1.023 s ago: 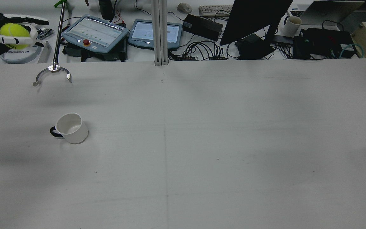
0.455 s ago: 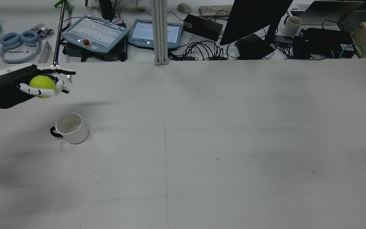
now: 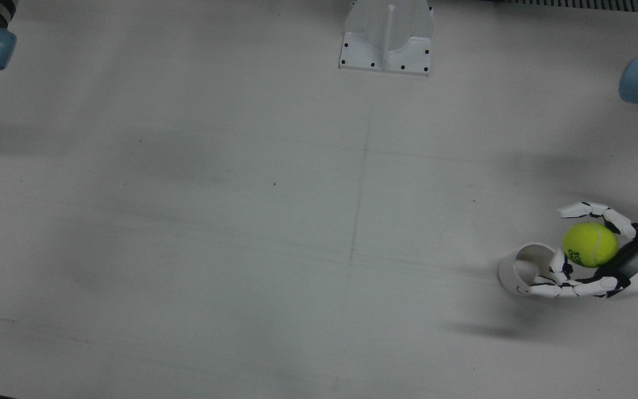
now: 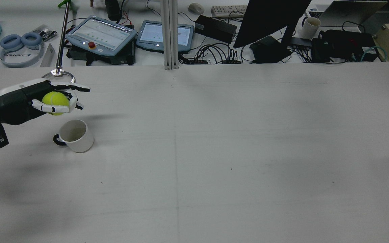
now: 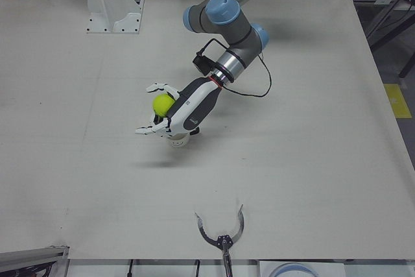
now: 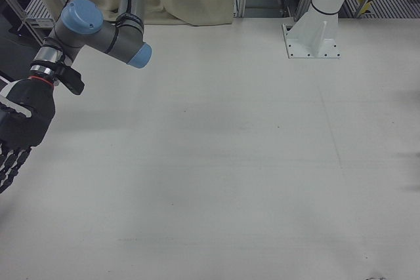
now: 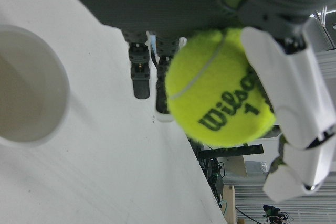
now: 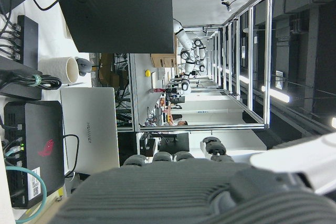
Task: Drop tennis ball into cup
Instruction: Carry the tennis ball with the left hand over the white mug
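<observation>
Two arms at this station, but only one has anything in it. Left hand (image 4: 42, 101) has its fingers (image 3: 589, 209) curled around the tennis ball (image 4: 55, 103), so it's a proper grip and not just a ball resting on the palm. You can read the Wilson logo on the ball in the left hand view, with white fingertips pressed on its side and the dark palm right behind it. Ball and hand hang in the air above the white table (image 4: 214, 152), near the cup (image 4: 76, 135) but off to one side of it. In the rear view the ball sits a bit up and to the left of the cup's rim, and in the front view the ball is just to the right of the cup, with the lower fingers reaching across the cup's edge. Cup is a white mug standing upright on the table, mouth up, dark handle (image 4: 57, 140) sticking out toward the left in the rear view, and nothing shows inside it. Right hand (image 6: 18, 132) is only at the left edge of the right-front view, dark palm with the fingers pointing down and apart, holding nothing, hanging over its own side of the table well away from the cup. A metal grabber claw (image 5: 222, 231) lies at the table's operator-side edge.
</observation>
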